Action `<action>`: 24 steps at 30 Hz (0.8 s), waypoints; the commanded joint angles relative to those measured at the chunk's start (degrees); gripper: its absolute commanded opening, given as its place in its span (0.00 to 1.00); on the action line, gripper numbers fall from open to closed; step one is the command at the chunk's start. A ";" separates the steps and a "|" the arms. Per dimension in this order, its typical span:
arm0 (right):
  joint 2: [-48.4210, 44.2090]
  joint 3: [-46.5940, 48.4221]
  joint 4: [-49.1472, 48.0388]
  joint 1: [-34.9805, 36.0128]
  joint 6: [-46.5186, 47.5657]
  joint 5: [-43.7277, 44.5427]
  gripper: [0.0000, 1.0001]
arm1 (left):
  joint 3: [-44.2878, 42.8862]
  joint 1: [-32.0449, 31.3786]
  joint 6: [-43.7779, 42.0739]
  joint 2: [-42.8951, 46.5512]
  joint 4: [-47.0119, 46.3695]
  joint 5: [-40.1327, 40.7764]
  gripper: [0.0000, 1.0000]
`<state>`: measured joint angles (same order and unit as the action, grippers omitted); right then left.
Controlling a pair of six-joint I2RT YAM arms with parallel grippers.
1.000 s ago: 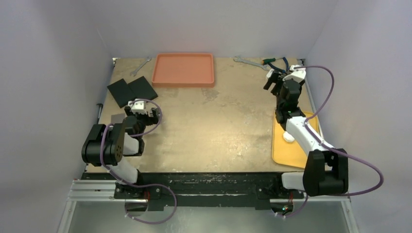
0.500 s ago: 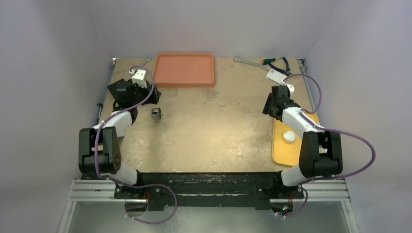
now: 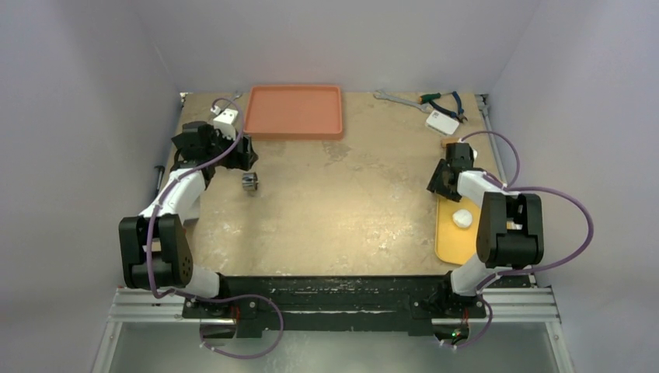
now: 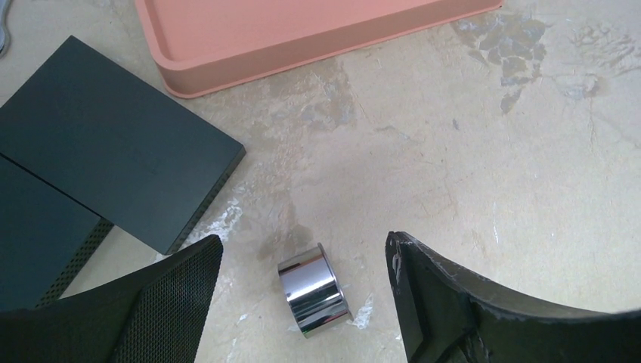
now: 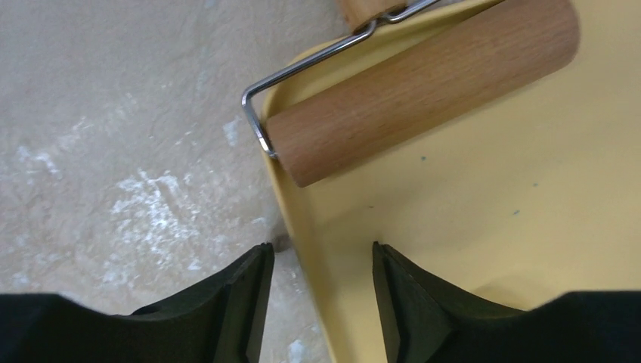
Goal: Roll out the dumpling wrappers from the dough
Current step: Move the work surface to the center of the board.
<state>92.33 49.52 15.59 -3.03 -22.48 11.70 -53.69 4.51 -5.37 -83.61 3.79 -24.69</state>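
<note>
Above the ring cutter (image 4: pixel 314 290), left arm (image 3: pixel 183 190) outstretched, left fingers (image 4: pixel 155 310) wide; right fingers (image 5: pixel 219 310) parted.

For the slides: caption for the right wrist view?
Open right pincer above the yellow board's edge, wooden roller lying on it just ahead.

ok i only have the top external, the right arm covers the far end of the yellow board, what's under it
observer: a wooden rolling pin lies on the corner of the yellow board, its wire frame past the edge
operator: is the right hand on it
observer: no, the right hand is open, short of the pin, one finger over the table, one over the board
operator: and the ring cutter by the left hand
observer: the ring cutter lies on its side, the left hand open, not touching it
</note>
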 commanded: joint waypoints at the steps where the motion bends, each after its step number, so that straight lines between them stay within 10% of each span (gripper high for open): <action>1: 0.87 0.42 -2.30 -0.05 -0.33 -4.77 0.54 | -3.05 0.27 -2.08 2.10 4.94 -0.85 0.79; 24: 0.33 -0.42 -1.42 6.71 -0.31 -7.25 0.00 | -3.81 0.25 -3.47 2.58 7.03 0.06 0.79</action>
<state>93.10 49.89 12.43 -0.38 -20.16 7.90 -55.20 4.51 -8.19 -82.59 11.42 -24.25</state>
